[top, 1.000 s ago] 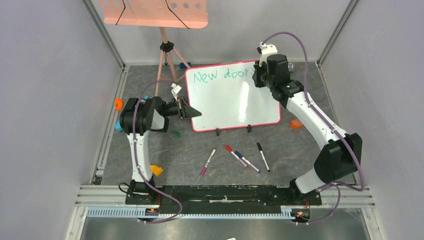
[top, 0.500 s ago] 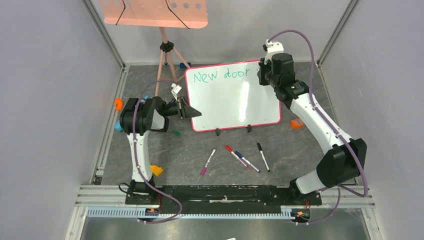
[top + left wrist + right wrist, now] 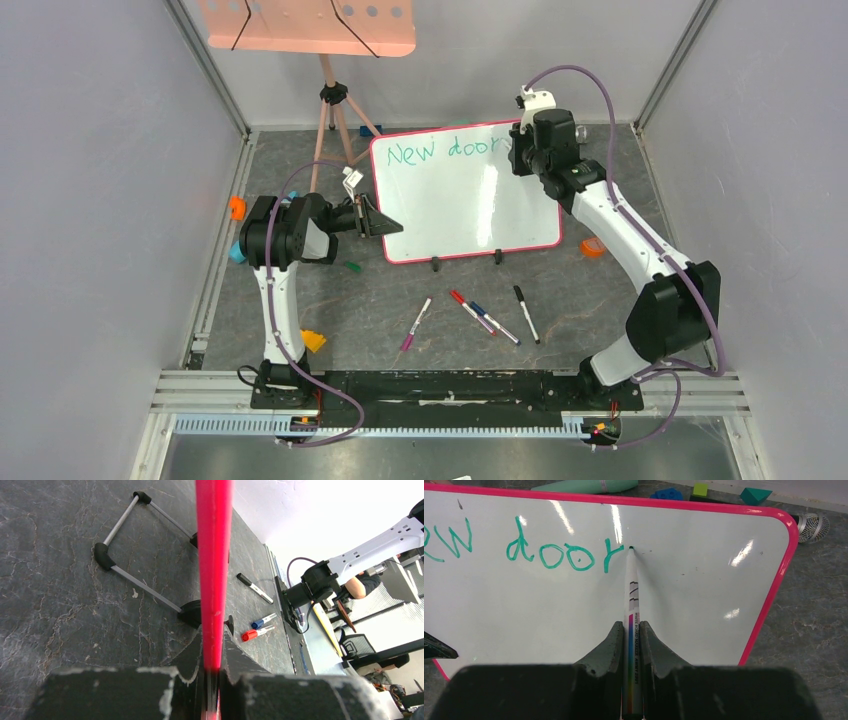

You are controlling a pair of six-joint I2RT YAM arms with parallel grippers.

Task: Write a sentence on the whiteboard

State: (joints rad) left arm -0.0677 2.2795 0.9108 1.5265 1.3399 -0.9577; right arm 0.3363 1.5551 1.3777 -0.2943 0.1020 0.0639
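Mid-sentence: the left gripper [image 3: 213,652] clamps the lower-left edge of the large glossy pink-framed whiteboard [image 3: 470,210], while the right gripper [image 3: 630,630] pinches a white marker [image 3: 631,592] whose tip sits just past the green handwritten "New door" [image 3: 470,148] along its top; the next letter probably needs light, steady contact.

We are keeping the left arm [image 3: 272,290] folded at the elbow, forearm pointing right, with the left gripper [image 3: 381,222] squeezing its 2 fingers onto the whiteboard [image 3: 450,205] edge. We are stretching the right arm [image 3: 625,225] far forward and inward, wrist bent down, the right gripper [image 3: 629,630] pinching the marker [image 3: 630,587] between 2 fingers.
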